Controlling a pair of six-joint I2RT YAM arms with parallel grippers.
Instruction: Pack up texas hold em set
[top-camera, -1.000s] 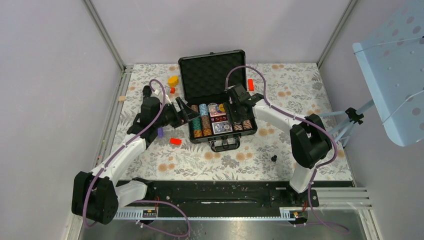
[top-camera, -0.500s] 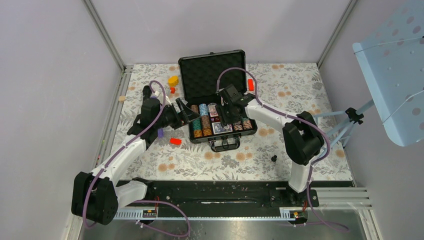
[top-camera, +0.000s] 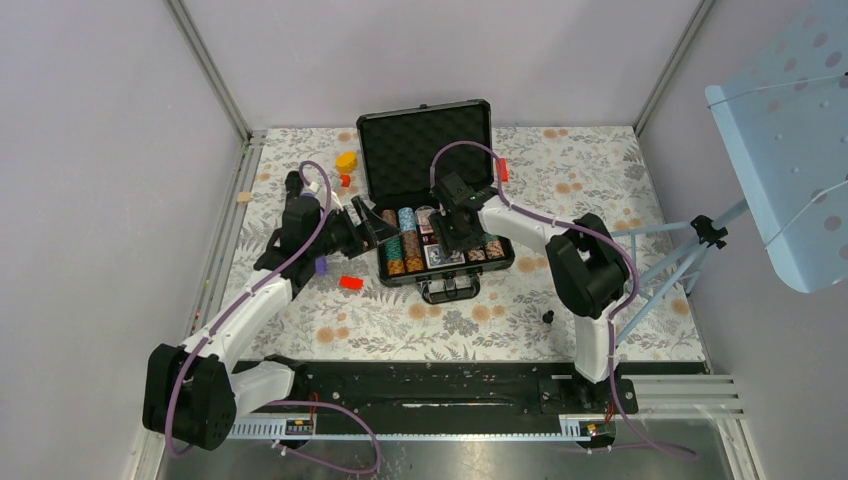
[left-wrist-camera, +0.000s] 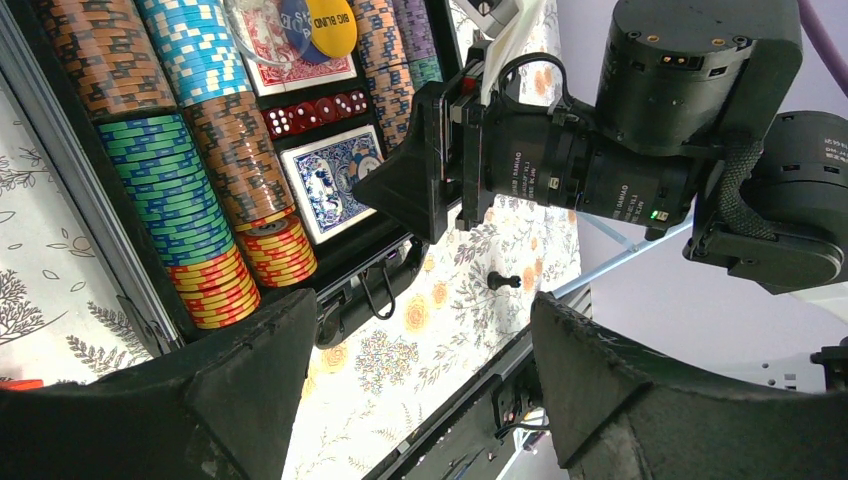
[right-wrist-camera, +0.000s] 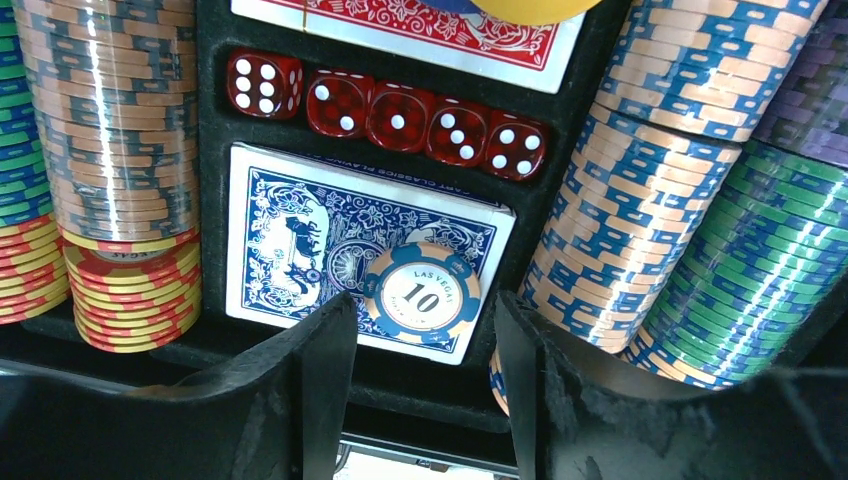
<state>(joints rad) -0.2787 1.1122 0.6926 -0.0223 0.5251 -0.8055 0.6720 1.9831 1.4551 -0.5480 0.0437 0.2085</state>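
The black case (top-camera: 400, 279) of the texas hold em set lies open mid-table, its foam-lined lid (top-camera: 420, 150) raised. Rows of striped chips (right-wrist-camera: 115, 130) flank a blue card deck (right-wrist-camera: 290, 240), several red dice (right-wrist-camera: 400, 118) and a red deck (right-wrist-camera: 400, 25). One loose "10" chip (right-wrist-camera: 422, 290) lies flat on the blue deck. My right gripper (right-wrist-camera: 422, 322) hovers open just over that chip, holding nothing; from above, the right gripper (top-camera: 452, 238) sits over the case's middle. My left gripper (left-wrist-camera: 422, 330) is open and empty by the case's left side (top-camera: 372, 222).
On the floral mat lie a yellow block (top-camera: 346, 160), red blocks (top-camera: 351, 282) (top-camera: 501, 168), a purple cylinder (top-camera: 320, 265) and a small black piece (top-camera: 547, 317). A tripod (top-camera: 690, 250) and a blue perforated panel (top-camera: 790, 150) stand at the right. The case handle (top-camera: 449, 291) faces me.
The right arm has come down a little over the case's middle compartments. The left arm has not moved.
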